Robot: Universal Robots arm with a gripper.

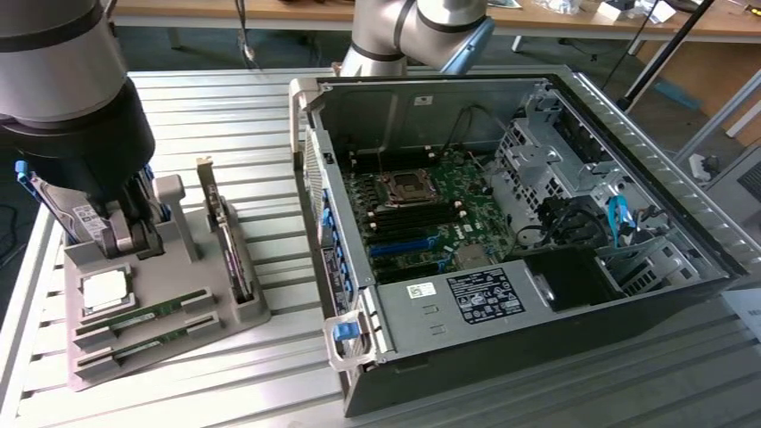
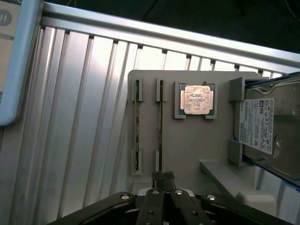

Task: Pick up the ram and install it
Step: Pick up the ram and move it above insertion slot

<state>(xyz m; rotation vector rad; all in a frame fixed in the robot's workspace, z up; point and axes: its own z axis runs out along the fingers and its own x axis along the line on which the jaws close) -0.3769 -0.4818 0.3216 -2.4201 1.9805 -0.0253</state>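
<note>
Two ram sticks lie on edge in parallel slots of a grey holder (image 2: pixel 187 140). In the wrist view they are the ram (image 2: pixel 137 126) and the second ram (image 2: pixel 161 126). In the exterior view they sit at the holder's front, one ram (image 1: pixel 149 314) behind the other (image 1: pixel 141 343). My gripper (image 2: pixel 162 177) hangs above the holder with its fingertips pressed together and nothing between them, just off the end of the second stick. The arm's thick wrist (image 1: pixel 71 116) covers the holder's back in the exterior view.
The holder also carries a square processor chip (image 2: pixel 198 99), a hard drive (image 2: pixel 267 131) and an upright card with a metal bracket (image 1: pixel 226 241). An open computer case (image 1: pixel 666 223) lies on the exterior view's right, motherboard (image 1: pixel 429 214) exposed. All rest on a ribbed aluminium table (image 1: pixel 226 116).
</note>
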